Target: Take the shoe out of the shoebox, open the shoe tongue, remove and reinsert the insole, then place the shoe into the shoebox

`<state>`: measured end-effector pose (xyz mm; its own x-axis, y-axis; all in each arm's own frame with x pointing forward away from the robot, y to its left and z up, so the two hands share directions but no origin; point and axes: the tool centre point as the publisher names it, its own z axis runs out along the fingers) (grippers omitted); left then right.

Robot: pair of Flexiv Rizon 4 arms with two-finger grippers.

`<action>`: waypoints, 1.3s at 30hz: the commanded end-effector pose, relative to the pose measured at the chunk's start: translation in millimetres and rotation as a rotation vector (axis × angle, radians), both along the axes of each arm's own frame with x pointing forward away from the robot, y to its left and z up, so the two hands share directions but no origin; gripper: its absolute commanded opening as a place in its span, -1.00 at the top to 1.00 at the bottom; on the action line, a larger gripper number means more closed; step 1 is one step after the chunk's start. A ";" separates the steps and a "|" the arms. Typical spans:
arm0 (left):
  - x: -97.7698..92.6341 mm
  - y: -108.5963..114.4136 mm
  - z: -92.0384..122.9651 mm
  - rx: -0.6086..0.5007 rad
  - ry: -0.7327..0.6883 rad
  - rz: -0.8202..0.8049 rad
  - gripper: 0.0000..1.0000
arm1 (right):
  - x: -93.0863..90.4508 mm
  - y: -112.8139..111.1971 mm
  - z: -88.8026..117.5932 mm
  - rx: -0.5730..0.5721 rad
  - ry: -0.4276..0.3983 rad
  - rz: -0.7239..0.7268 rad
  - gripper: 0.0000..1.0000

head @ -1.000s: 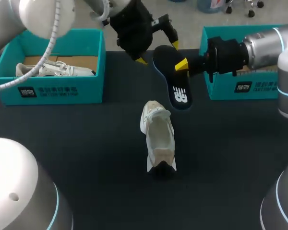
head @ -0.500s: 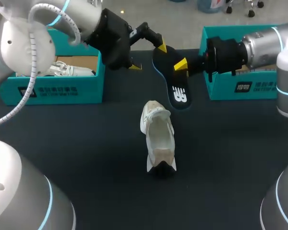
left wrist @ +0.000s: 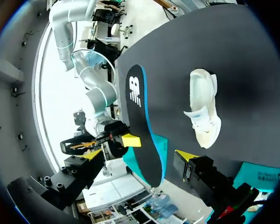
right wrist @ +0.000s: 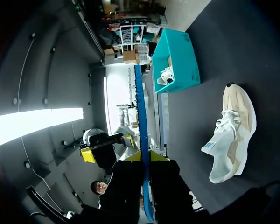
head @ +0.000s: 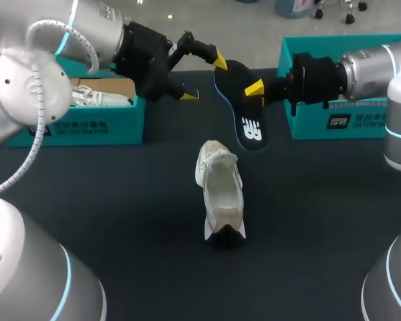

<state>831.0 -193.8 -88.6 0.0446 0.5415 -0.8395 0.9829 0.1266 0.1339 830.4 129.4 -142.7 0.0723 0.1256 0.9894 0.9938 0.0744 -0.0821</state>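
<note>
The right gripper (head: pixel 255 89) clamps the black insole (head: pixel 244 110) above the counter (head: pixel 120 200). The left gripper (head: pixel 204 79) hangs open around its far end. The white shoe (head: pixel 220 190) sits nearby.

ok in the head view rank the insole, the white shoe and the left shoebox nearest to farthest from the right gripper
1. insole, clamped in the right gripper
2. white shoe, at the middle of the table
3. left shoebox, at the table's left side
</note>
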 end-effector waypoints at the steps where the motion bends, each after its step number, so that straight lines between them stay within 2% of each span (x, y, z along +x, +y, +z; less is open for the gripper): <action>1: 0.1 4.4 -10.1 -0.217 0.052 0.012 -1.00 | -2.3 -0.8 1.2 -0.007 0.001 -0.005 1.00; 8: -3.3 7.1 -8.5 -0.348 0.075 -0.022 -1.00 | -2.6 -1.1 0.0 -0.010 0.006 -0.004 1.00; 18: -4.5 7.3 -8.1 -0.354 0.077 -0.036 -1.00 | -2.5 -4.0 1.4 -0.021 0.007 -0.012 1.00; 21: -4.5 7.3 -8.1 -0.354 0.077 -0.036 -1.00 | -3.7 -5.1 8.1 -0.036 0.028 -0.027 1.00; 27: -1.0 -0.1 -23.5 -0.404 0.081 0.019 -1.00 | -3.9 -6.6 17.8 -0.036 0.054 -0.039 1.00; 33: 0.8 -10.2 -28.7 -0.446 0.096 0.022 -1.00 | -6.3 -4.5 19.1 -0.023 0.066 -0.043 1.00; 36: 3.2 -14.5 -31.6 -0.452 0.101 0.022 -0.82 | -7.2 -1.6 19.0 -0.019 0.067 -0.039 1.00; 38: 4.6 -17.5 -32.8 -0.458 0.104 0.019 -0.59 | -7.8 0.2 19.2 -0.017 0.067 -0.036 1.00; 39: 5.6 -19.1 -33.6 -0.460 0.103 0.019 -0.59 | -8.2 1.0 19.3 -0.017 0.068 -0.034 1.00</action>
<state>830.8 -204.1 -118.3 -0.0630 0.1216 -0.9906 0.9848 0.1685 -0.0420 822.6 127.1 -123.0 0.1435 0.1378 0.9800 0.9878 0.0403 -0.1504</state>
